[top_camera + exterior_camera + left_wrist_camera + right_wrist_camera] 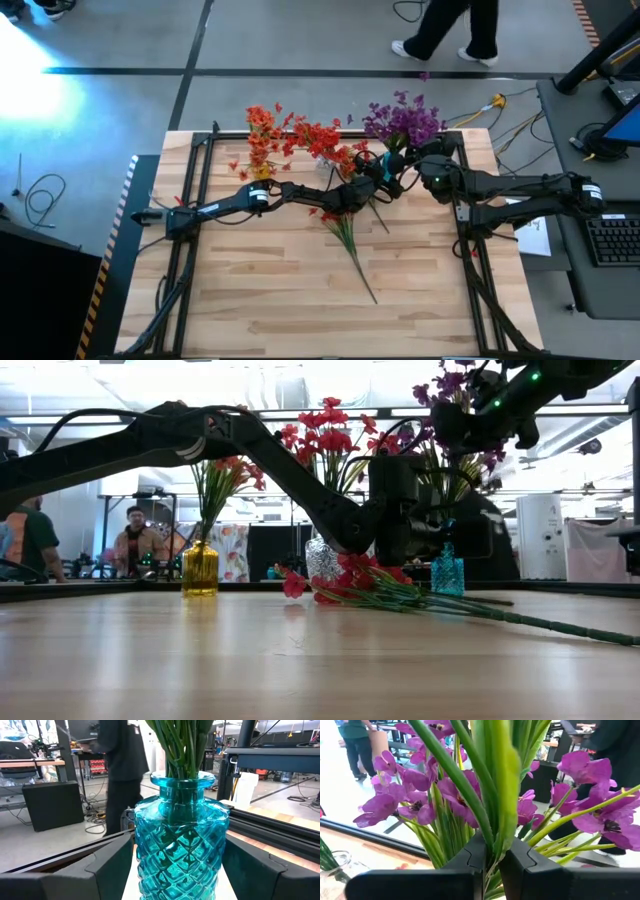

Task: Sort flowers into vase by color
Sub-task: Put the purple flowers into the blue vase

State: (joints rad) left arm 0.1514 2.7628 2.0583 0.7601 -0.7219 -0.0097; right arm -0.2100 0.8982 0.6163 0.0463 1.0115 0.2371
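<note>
Three vases stand along the upper edge of the wooden table (300, 290) in the high view. The blue vase (181, 840) is clear glass with a raised diamond pattern, a narrow neck and a flared lip; green stems rise straight up out of it. The yellow vase (200, 568) is textured amber glass, at left in the low view, with orange-red flowers (262, 135) upright in it. The clear vase (322, 557), between the other two, carries red flowers (320, 138).

Left gripper (177, 870) — fingers spread wide, one to each side of the blue vase's body, both touching the glass.

Right gripper (491, 870) — higher up, among the purple flowers (405, 120) above the blue vase. Fingers pressed together on a thin green stem, with long flat leaves running up between them.

Loose bunch of red flowers (350, 580) lies flat on the boards at centre of the high view. Long axis diagonal — blossoms toward the vases, stems trailing toward the lower right.

Lower half of the table is open planks. Black frame rails run along both side edges.
</note>
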